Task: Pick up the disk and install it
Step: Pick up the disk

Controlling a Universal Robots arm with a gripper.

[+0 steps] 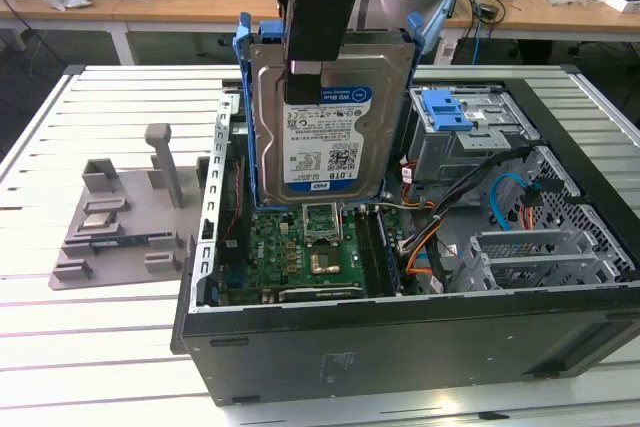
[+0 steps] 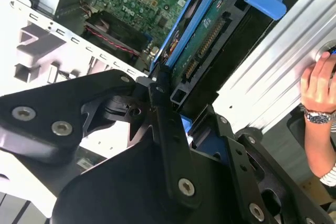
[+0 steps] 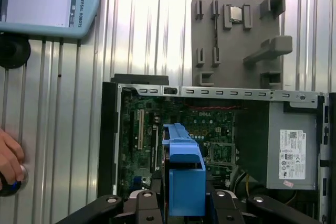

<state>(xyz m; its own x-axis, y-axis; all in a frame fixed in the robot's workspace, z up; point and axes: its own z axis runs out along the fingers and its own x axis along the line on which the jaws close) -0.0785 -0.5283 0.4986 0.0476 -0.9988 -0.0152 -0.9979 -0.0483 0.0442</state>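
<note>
firmly held: disk upright above the open case

the gripper has its jaws closed on the disk, one pad on the labelled face and the other behind it, pinching across the thin dimension at the upper end. in the exterior view the disk hangs in the air over the open computer case, above the green motherboard and touching nothing below it.

its long axis runs straight up and down. the labelled face looks toward the exterior camera, and the blue side rails run down both long edges. in the second wrist view the disk shows its circuit-board side edge-on.

it is probably dense and heavy for its size, rigid, with smooth metal faces that could slip under a light pinch. it likely takes knocks badly, and the bare board side is no place for pressure. the flat faces near one end, as held now, look the sound place to grip. the plastic rails seem springy and better left free.

a person's hand rests at the table edge, well apart from the disk.
</note>
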